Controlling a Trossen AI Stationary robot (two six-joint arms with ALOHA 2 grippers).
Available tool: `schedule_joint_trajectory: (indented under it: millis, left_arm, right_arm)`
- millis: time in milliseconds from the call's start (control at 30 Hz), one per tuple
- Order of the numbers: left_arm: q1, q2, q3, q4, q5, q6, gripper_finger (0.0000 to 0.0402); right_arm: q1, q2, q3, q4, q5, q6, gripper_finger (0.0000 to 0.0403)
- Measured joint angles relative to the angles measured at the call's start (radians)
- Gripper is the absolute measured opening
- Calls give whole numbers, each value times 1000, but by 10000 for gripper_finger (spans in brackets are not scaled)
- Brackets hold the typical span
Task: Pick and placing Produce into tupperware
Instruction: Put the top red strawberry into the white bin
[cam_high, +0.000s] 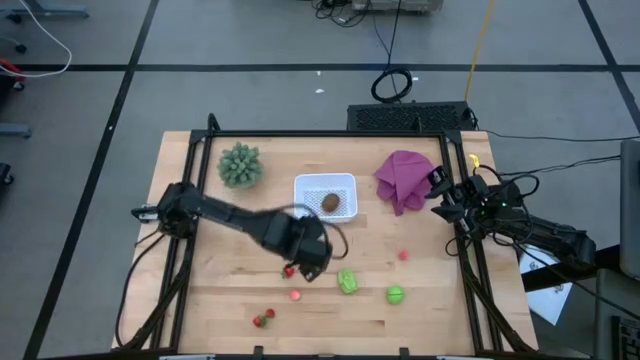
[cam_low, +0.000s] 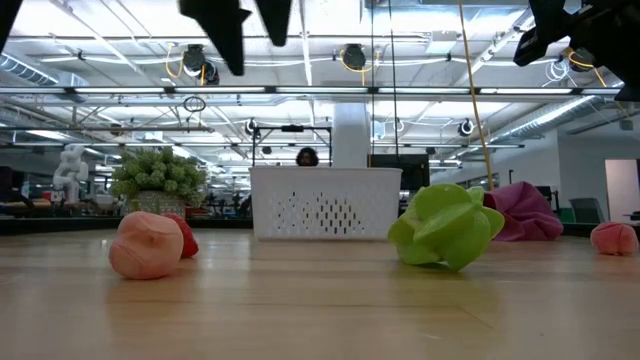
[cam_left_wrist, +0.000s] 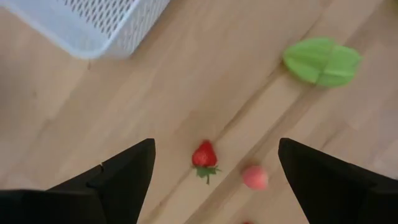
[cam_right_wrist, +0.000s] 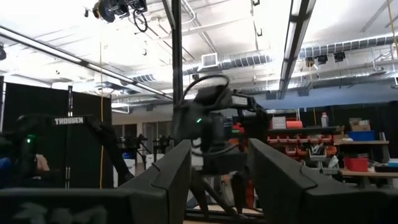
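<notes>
The white perforated tupperware (cam_high: 325, 184) stands at the table's middle back, with a brown oval piece (cam_high: 330, 203) inside it. Other produce lies loose on the wood: a strawberry (cam_left_wrist: 204, 154), a pink piece (cam_left_wrist: 255, 177), two more red pieces (cam_high: 265, 318), two green pieces (cam_high: 347, 281) (cam_high: 396, 294) and a pink bit (cam_high: 404, 255). My left gripper (cam_left_wrist: 216, 144) hangs open above the strawberry, pointing down, well clear of the table. My right gripper (cam_right_wrist: 219, 168) is held still above the table's right edge, tipped upward, with a narrow gap and nothing between its fingers.
A spiky grey-green plant (cam_high: 240, 165) stands at the back left. A crumpled purple cloth (cam_high: 405, 178) lies right of the tupperware. A black frame (cam_high: 195, 170) runs along the table's edges. Bare wood stretches along the near left.
</notes>
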Motion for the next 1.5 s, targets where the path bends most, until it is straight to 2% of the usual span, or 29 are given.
schedule_joint_trajectory:
  millis: [167,533,1067,1233,1500]
  left_arm:
    - [-51,0,-117,43,-7,-92,347]
    - [-50,1,-333,215,122,-64,347]
    - [-45,2,-428,326,126,-23,347]
    - [-45,1,-474,406,146,-19,347]
    - [-43,1,-522,408,150,-24,347]
  right_arm:
    - [0,0,0,0,0,21,151]
    - [0,0,0,-1,0,22,151]
    - [0,0,0,-1,0,48,151]
    - [0,0,0,-1,0,48,151]
    - [0,0,0,-1,0,48,151]
